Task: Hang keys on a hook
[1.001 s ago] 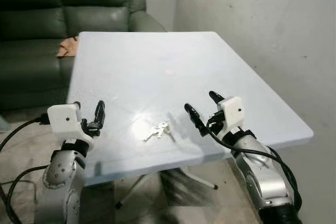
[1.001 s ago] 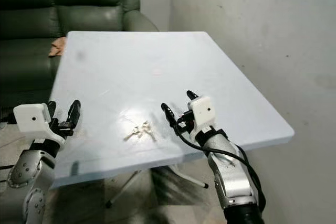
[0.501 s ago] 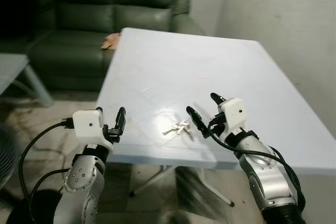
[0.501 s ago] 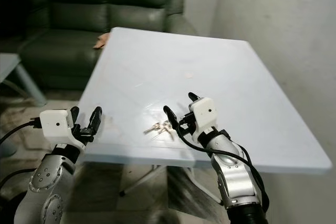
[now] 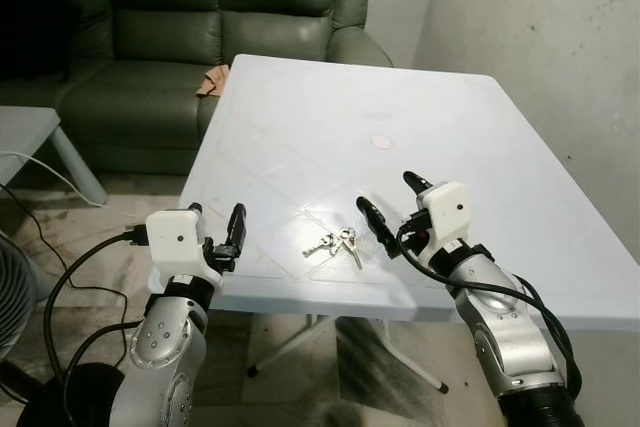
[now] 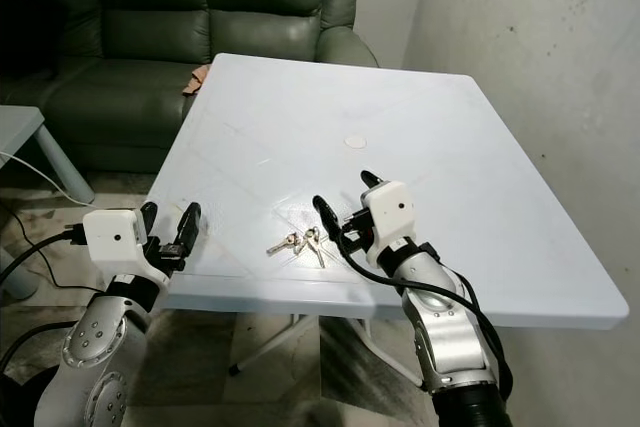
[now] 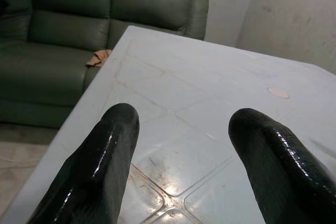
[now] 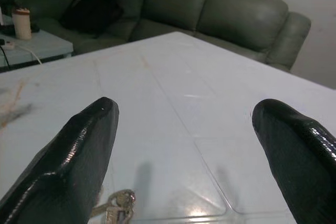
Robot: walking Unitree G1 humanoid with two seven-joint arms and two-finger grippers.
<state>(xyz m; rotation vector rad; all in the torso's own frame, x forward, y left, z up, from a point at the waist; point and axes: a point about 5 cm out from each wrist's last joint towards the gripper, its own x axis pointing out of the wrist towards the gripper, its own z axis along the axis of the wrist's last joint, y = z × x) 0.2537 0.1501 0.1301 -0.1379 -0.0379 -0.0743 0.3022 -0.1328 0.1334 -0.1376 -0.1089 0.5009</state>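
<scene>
A small bunch of silver keys (image 5: 334,243) lies flat on the white table (image 5: 330,117), close to its near edge. My right gripper (image 5: 391,206) hovers open just right of the keys, its inner finger a short way from them. In the right wrist view the keys (image 8: 116,206) lie below that same finger (image 8: 68,156). My left gripper (image 5: 217,228) is open at the table's near left corner, well left of the keys, with nothing between its fingers (image 7: 100,161).
A dark green sofa (image 5: 180,17) stands behind the table, with a brown cloth (image 5: 212,80) on its seat. A pale round disc (image 5: 380,143) lies mid-table. A grey side table (image 5: 30,137) and cables (image 5: 40,207) are at left. A concrete wall (image 5: 560,37) rises at right.
The camera has swung and the view has settled, bringing the side table into sight. Both grippers stay open and the keys lie in the same spot.
</scene>
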